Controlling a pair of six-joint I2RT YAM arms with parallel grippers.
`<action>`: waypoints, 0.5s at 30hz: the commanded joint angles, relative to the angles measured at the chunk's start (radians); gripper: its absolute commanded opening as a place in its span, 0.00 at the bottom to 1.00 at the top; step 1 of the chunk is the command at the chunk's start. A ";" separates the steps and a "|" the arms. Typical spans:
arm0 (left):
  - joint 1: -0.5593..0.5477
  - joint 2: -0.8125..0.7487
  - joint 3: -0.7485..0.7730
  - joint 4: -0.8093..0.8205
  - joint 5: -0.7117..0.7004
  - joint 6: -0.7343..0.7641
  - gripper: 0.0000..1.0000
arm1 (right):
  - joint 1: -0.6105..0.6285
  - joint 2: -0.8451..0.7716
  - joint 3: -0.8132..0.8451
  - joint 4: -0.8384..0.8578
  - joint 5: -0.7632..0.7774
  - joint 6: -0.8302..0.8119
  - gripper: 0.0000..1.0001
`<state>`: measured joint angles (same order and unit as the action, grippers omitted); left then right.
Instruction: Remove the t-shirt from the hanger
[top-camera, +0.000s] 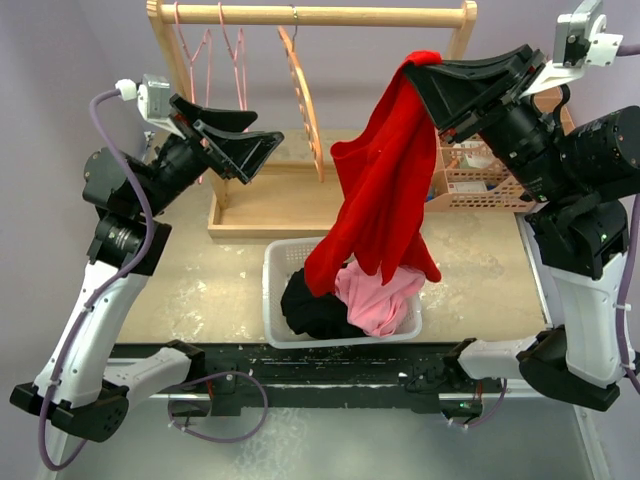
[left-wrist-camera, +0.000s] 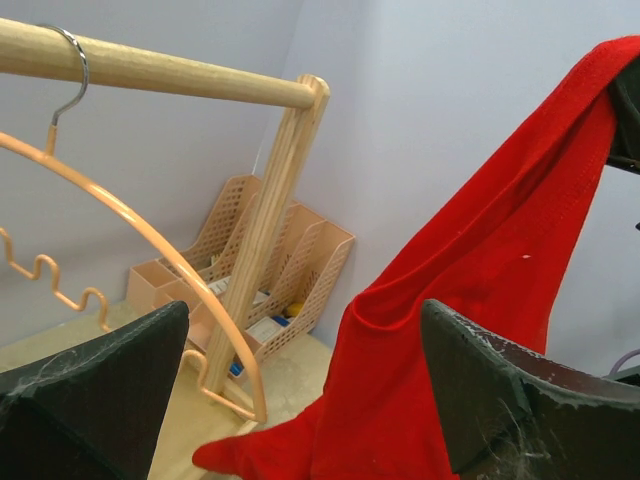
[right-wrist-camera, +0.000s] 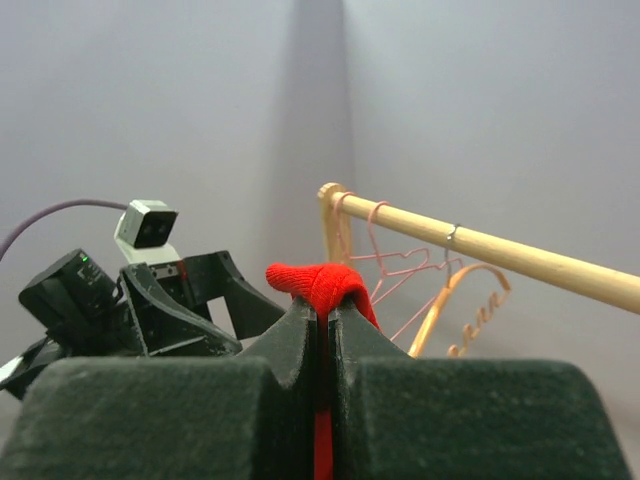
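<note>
The right hand (top-camera: 418, 64) is shut tight on a fold of the red t-shirt (top-camera: 385, 190), its two fingers pressed flat together with only a thin strip of cloth between them. In the right wrist view that hand (right-wrist-camera: 322, 325) shows just a small rounded tuft of the t-shirt (right-wrist-camera: 320, 285) poking above the fingertips, and the rest of the garment is hidden below the hand's own dark body. From the pinch the t-shirt hangs down in one long bunched drape, so neck and sleeves are hard to make out. Its lower end dangles over the white basket (top-camera: 272, 290) on the desk (top-camera: 480, 280) and covers part of the pink garment (top-camera: 375, 305) lying there beside a black one (top-camera: 315, 305). The left hand (top-camera: 262, 135) is raised to the left of the t-shirt, apart from it, with its fingers spread wide and nothing between them. In its own view the left hand (left-wrist-camera: 305, 335) frames the t-shirt (left-wrist-camera: 480, 300), whose top is cut off at the right edge. The orange hanger (top-camera: 305, 100) hangs bare from the wooden rail (top-camera: 330, 15), close beside the cloth's left edge with none of it draped over. Pink hangers (top-camera: 215, 60) hang further left, and orange file trays (top-camera: 480, 175) stand behind the t-shirt, partly hidden by it.
</note>
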<state>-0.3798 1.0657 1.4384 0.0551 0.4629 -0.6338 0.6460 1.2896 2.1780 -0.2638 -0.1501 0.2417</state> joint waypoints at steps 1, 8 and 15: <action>0.003 -0.050 -0.013 -0.021 -0.047 0.096 0.99 | 0.002 -0.010 -0.027 0.091 -0.097 0.077 0.00; 0.003 -0.064 -0.032 -0.063 -0.091 0.137 0.99 | 0.004 0.033 -0.024 0.112 -0.237 0.152 0.00; 0.002 -0.070 -0.070 -0.066 -0.099 0.137 0.99 | 0.004 0.166 0.333 0.061 -0.304 0.160 0.00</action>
<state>-0.3798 1.0061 1.3861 -0.0265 0.3840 -0.5255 0.6472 1.4693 2.3581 -0.2981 -0.3790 0.3660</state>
